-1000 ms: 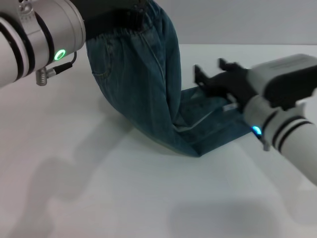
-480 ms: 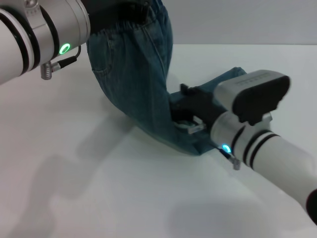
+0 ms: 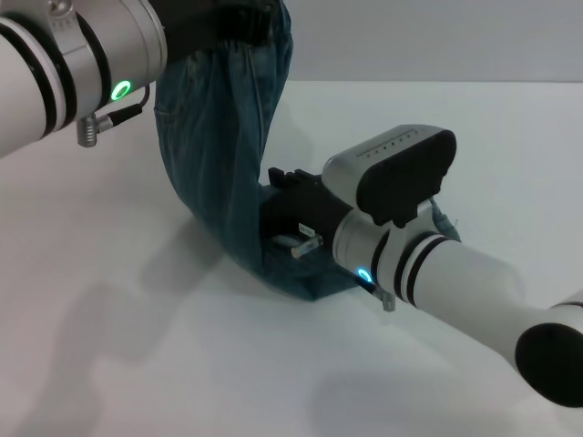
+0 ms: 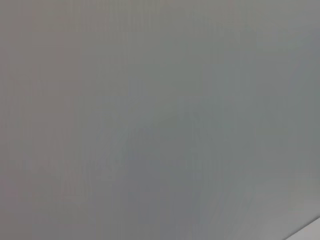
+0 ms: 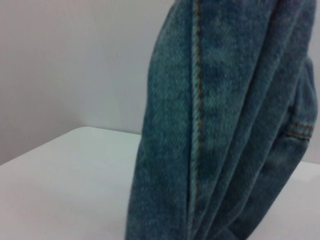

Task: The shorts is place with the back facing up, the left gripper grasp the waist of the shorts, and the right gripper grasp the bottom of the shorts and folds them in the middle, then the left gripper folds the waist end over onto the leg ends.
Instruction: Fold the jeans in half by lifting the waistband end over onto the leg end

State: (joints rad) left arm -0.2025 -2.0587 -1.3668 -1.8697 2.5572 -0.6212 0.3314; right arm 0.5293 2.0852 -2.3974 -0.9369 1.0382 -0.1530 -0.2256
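Note:
The blue denim shorts [image 3: 219,164] hang from the top left of the head view down to the white table [image 3: 164,364]. My left gripper [image 3: 239,20] is raised high and shut on the elastic waist. The leg ends lie bunched on the table, where my right gripper [image 3: 291,226] is low and open. Its black fingers press against the hanging cloth. In the right wrist view the denim [image 5: 220,125] fills about the right half of the picture close up as vertical folds with an orange seam. The left wrist view holds only plain grey.
The white table stretches around the shorts on all sides, with a grey wall [image 3: 437,36] behind its far edge. My right forearm [image 3: 455,282] reaches in from the lower right across the table.
My right gripper has slid left along the table, up against the hanging shorts. The left gripper has kept the waist raised, and the hanging cloth has shifted slightly left.

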